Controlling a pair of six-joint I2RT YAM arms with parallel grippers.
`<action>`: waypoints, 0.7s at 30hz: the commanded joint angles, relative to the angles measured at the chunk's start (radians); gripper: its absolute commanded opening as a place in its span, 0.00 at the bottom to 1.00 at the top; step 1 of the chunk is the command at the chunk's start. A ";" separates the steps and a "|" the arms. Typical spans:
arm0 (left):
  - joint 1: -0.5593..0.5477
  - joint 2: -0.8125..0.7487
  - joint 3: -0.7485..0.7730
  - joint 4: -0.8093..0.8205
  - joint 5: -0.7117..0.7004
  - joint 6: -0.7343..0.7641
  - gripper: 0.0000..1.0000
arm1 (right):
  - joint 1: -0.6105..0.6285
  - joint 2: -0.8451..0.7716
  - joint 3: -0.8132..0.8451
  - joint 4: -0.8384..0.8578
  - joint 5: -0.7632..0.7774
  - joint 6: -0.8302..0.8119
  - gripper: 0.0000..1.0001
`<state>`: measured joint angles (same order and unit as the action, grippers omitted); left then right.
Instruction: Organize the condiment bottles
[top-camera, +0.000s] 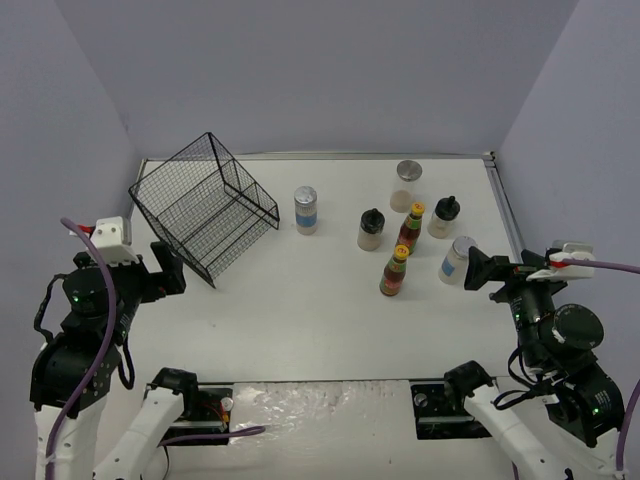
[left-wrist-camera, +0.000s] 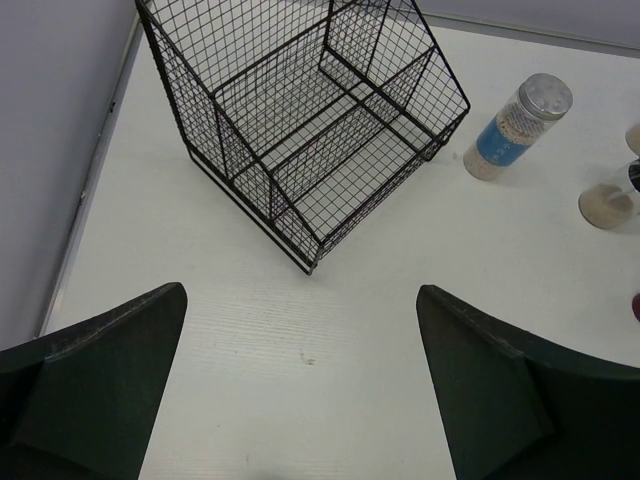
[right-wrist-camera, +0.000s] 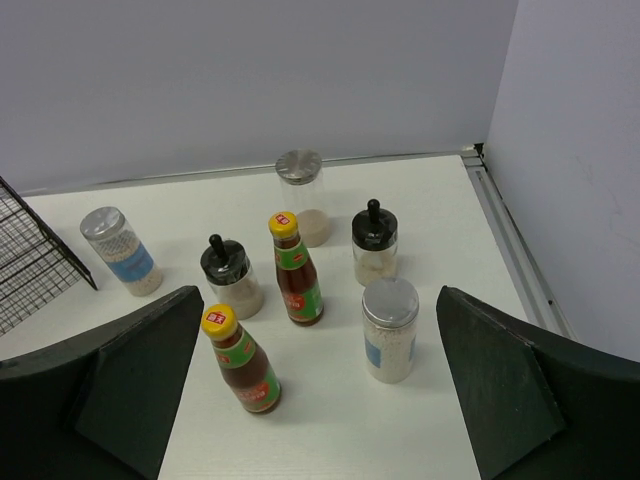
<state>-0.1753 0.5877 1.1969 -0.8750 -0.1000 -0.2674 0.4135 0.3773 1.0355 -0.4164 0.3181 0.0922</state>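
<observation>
The left gripper (left-wrist-camera: 300, 300) and right gripper (top-camera: 477, 270) are held wide open, nothing gripped, while the bottles (top-camera: 409, 228) are seen standing on the table (top-camera: 300, 320), right of the basket (top-camera: 200, 205).

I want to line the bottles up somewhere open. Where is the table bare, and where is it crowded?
Bare: the near middle of the table, between the wire basket and the nearer sauce bottle. Crowded: the right side, six bottles clustered by the right gripper.
</observation>
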 joint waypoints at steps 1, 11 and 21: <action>0.005 0.056 0.015 0.081 0.052 -0.010 0.97 | 0.007 0.040 0.032 0.043 -0.015 0.003 1.00; 0.003 0.132 0.047 0.071 0.100 0.017 0.97 | 0.005 0.162 -0.001 -0.004 -0.247 -0.015 1.00; 0.003 0.122 0.046 0.069 0.112 0.012 0.97 | 0.008 0.520 -0.007 0.058 -0.254 0.100 1.00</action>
<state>-0.1753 0.7146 1.2001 -0.8635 -0.0135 -0.2626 0.4141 0.7617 1.0386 -0.4626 0.0758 0.1248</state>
